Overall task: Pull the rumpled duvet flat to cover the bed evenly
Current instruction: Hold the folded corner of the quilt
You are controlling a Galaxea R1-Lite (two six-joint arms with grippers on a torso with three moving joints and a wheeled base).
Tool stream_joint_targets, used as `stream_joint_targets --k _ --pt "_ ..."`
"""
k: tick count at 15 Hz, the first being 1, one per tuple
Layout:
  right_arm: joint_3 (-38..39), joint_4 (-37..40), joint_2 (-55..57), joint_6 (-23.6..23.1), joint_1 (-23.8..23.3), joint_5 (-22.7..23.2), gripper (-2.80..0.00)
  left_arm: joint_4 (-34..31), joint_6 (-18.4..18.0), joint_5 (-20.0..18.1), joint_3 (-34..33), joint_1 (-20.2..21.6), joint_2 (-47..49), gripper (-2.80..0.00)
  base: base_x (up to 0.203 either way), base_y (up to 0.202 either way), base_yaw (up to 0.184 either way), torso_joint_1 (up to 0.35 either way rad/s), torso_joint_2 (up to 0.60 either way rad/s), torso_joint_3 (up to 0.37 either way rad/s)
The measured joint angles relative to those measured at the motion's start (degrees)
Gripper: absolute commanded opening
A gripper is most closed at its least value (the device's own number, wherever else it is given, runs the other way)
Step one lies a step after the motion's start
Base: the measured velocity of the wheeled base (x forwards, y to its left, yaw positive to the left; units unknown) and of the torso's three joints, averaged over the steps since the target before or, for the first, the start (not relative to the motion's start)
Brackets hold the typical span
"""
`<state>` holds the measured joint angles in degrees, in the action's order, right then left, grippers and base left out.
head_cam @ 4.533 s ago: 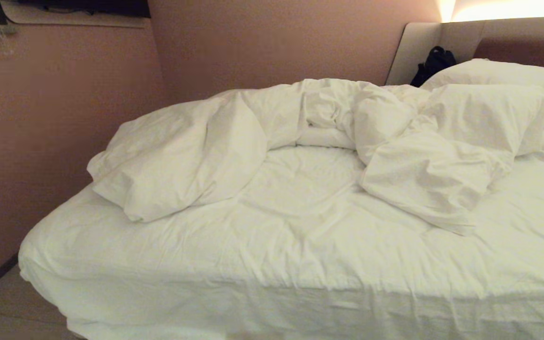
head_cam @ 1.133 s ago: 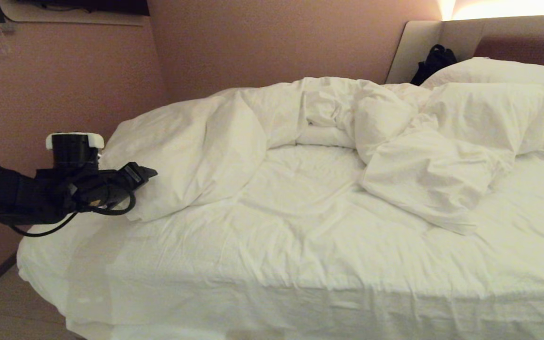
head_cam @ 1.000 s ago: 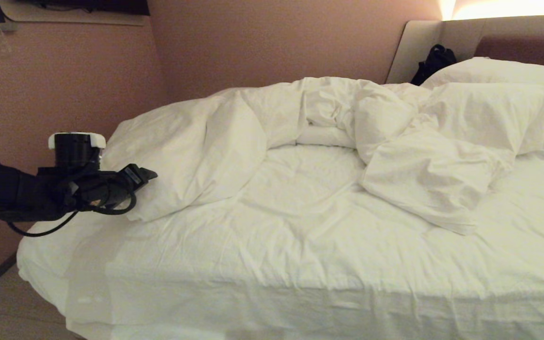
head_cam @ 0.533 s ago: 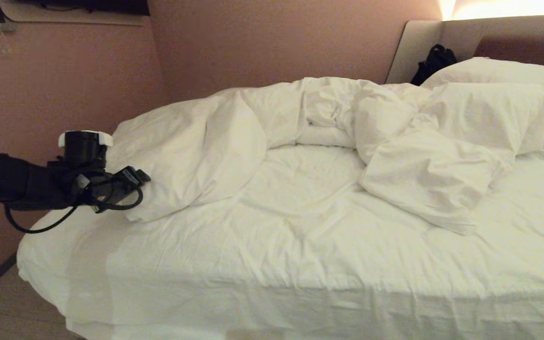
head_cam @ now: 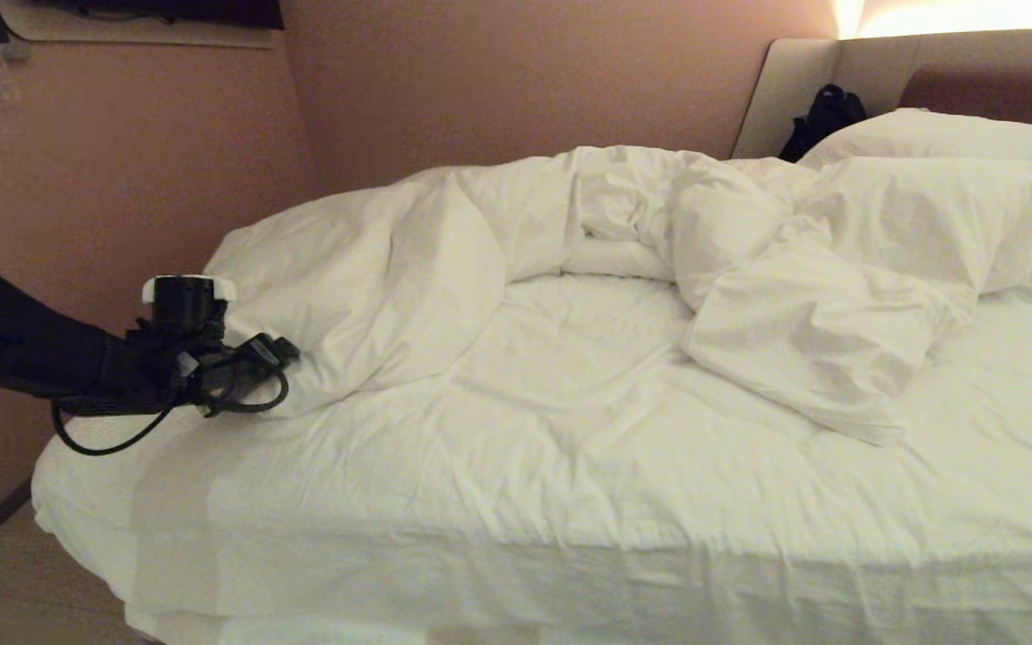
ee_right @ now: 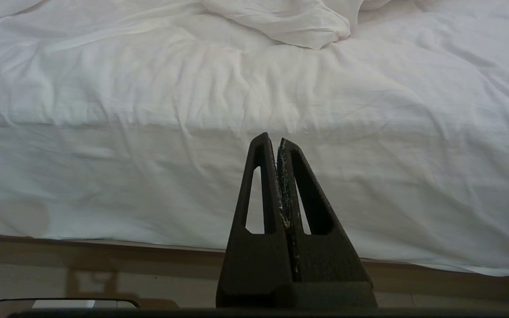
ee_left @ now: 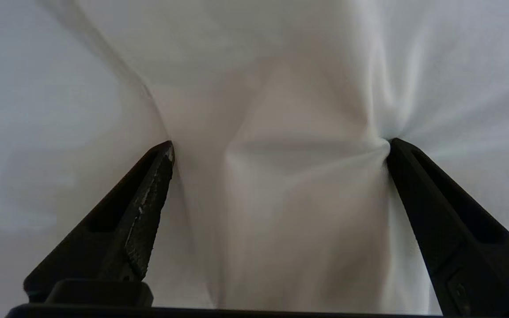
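left gripper (head_cam: 288,351) reaching level | fingers (ee_left: 148,207) spread wide, pressing duvet (head_cam: 373,278) fold | right gripper (ee_right: 277,142) pinched together

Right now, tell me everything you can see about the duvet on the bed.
The duvet is a thick, puffy white quilt in a creased cotton-looking cover. It lies bunched in a rumpled ridge across the far half of the bed, folded over itself, with one lobe spilling forward on the right. It meets the pillows near the headboard. At its left end the open left gripper presses into the fabric, a fold between its fingers.
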<state>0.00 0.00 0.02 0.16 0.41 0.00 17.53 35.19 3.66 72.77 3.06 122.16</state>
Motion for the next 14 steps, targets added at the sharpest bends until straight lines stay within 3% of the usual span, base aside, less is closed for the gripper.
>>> stream_joint_targets --k 3,7,11,14 --pt "0.0 0.0 0.0 0.02 0.0 0.0 -2.8 0.79 1.21 -2.68 -0.69 0.02 0.31 0.0 0.0 0.0 0.0 0.0 0.0 0.0" --pt "0.0 0.01 0.0 0.03 0.0 0.0 -2.8 0.46 4.49 -12.9 -1.88 1.06 -1.31 0.0 0.0 0.0 0.0 0.0 0.0 0.0" --pt "0.0 0.0 0.0 0.02 0.0 0.0 -2.8 0.32 4.73 -16.0 -3.0 1.54 -3.86 0.0 0.0 0.0 0.0 0.0 0.0 0.0" --pt "0.0 0.0 0.0 0.02 0.0 0.0 -2.8 0.51 6.84 -19.77 -3.56 1.85 -5.32 0.0 0.0 0.0 0.0 0.0 0.0 0.0"
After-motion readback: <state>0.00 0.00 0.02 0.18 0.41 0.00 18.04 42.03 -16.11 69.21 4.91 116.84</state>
